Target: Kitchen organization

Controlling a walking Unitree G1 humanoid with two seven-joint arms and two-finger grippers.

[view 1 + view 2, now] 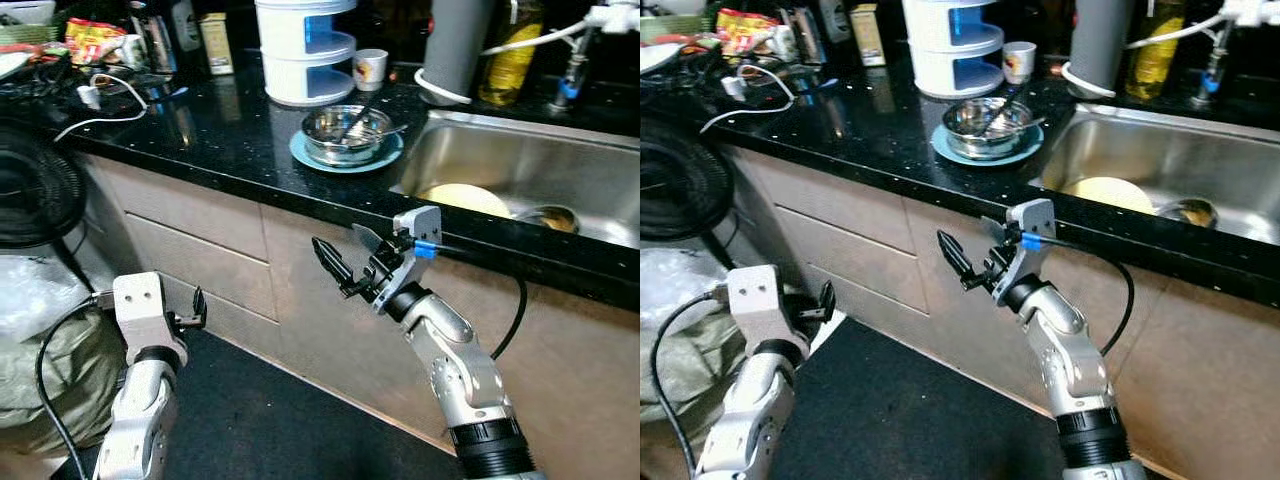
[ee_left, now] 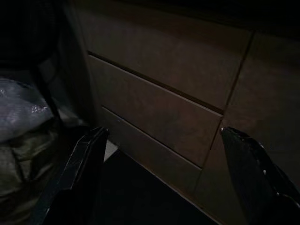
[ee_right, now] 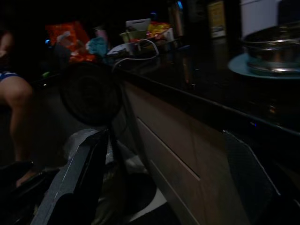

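A steel bowl (image 1: 346, 132) with a utensil in it sits on a teal plate (image 1: 310, 155) on the black counter (image 1: 220, 140), just left of the sink (image 1: 520, 165). A pale yellow plate (image 1: 468, 198) and a small metal bowl (image 1: 548, 217) lie in the sink. My right gripper (image 1: 345, 252) is raised in front of the counter's edge, below the teal plate, open and holding nothing. My left gripper (image 1: 198, 306) hangs low before the cabinet drawers (image 2: 154, 112), its fingers (image 2: 77, 173) spread wide and open.
A white and blue stacked container (image 1: 305, 50), a cup (image 1: 371, 68), a grey cylinder (image 1: 455, 45) and an oil bottle (image 1: 510, 50) stand at the counter's back. Cables and packets clutter the far left. A fan (image 1: 30, 190) and a bag (image 1: 40, 340) stand at left. A person's leg (image 3: 18, 103) is beyond the fan.
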